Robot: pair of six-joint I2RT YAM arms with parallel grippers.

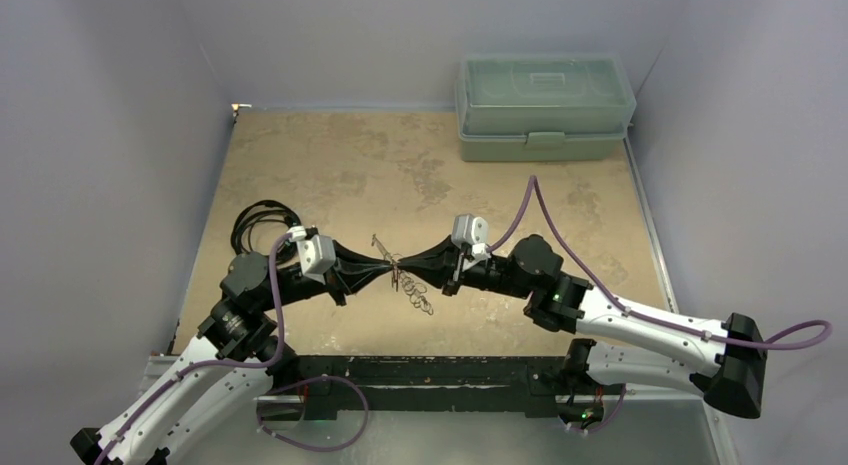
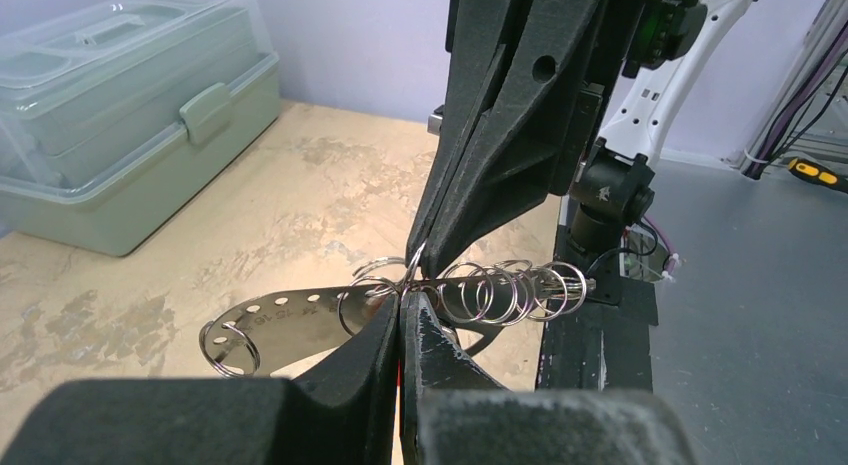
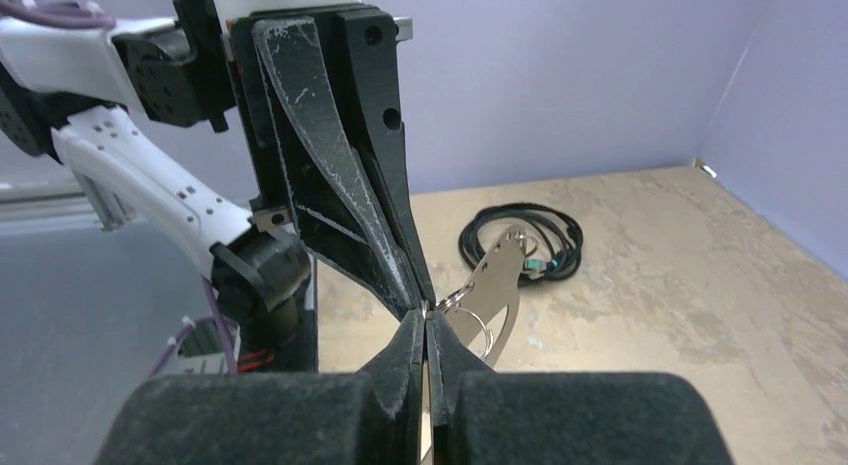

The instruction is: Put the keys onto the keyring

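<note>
The keyring point(image 1: 412, 288) hangs between the two grippers' tips, lifted off the tabletop point(image 1: 400, 165). It sits about midway between the left and right edges and nearer the near edge than the far one. It is a flat silver strip point(image 2: 285, 320) punched with a row of small holes, joined to a run of thin wire rings point(image 2: 500, 290). In the top view the strip points toward the far left corner while the rings trail toward the near edge.

The right gripper point(image 2: 415, 260) is clenched, its tips pinching one of the wire rings where they meet the strip. The left gripper point(image 2: 402, 320) is also clenched, fingers pressed flat together, its tips touching the keyring at the same junction from the opposite side. The strip shows on one side of them and the rings on the other. A thin red sliver point(image 2: 401, 373) shows in the seam between the left fingers. Whether that is the key's head, or whether these fingers also grip the ring wire, I cannot tell. The two grippers meet tip to tip, almost touching.

A coiled black cable point(image 1: 258, 223) lies on the tabletop near the left edge, behind the left arm. A closed pale green plastic box point(image 1: 545, 105) with a front latch stands in the far right corner.
</note>
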